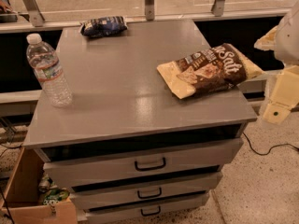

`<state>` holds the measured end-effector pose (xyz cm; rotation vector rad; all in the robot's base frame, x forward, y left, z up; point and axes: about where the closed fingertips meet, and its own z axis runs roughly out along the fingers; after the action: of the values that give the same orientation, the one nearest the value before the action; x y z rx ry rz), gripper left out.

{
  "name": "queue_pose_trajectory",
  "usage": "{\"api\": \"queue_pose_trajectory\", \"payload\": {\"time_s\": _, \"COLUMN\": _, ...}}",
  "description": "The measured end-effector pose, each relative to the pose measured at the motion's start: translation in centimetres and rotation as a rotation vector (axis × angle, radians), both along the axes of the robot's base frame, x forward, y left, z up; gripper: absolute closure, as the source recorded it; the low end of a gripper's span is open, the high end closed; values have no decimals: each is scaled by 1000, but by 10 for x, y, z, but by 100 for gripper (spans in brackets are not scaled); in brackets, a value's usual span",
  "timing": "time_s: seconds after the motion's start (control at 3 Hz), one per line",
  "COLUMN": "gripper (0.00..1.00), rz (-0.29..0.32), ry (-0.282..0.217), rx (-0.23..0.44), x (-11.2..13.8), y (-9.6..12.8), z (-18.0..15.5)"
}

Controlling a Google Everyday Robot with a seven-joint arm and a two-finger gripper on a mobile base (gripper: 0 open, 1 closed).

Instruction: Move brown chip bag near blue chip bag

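Observation:
The brown chip bag [210, 71], dark brown and cream with white "Salt" lettering, lies flat at the right edge of the grey cabinet top [131, 83]. The blue chip bag [103, 26], small and dark navy, lies at the far edge of the top, left of centre. My gripper [279, 92], with cream-coloured parts, is at the right edge of the view. It hangs beyond the cabinet's right side, just right of the brown bag and not touching it.
A clear plastic water bottle [48, 71] stands upright near the left edge of the top. The cabinet has three drawers [149, 164] in front. A cardboard box [32, 195] with cans sits on the floor at the lower left. A railing [149, 3] runs behind.

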<state>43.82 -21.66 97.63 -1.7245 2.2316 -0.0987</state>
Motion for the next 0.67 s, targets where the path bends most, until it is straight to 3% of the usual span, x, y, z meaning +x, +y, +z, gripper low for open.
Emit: {"api": "queue_pose_trajectory", "payload": {"time_s": 0.67, "gripper": 0, "rz": 24, "ry": -28, "rx": 23, "x": 12, "y": 2, "z": -3}}
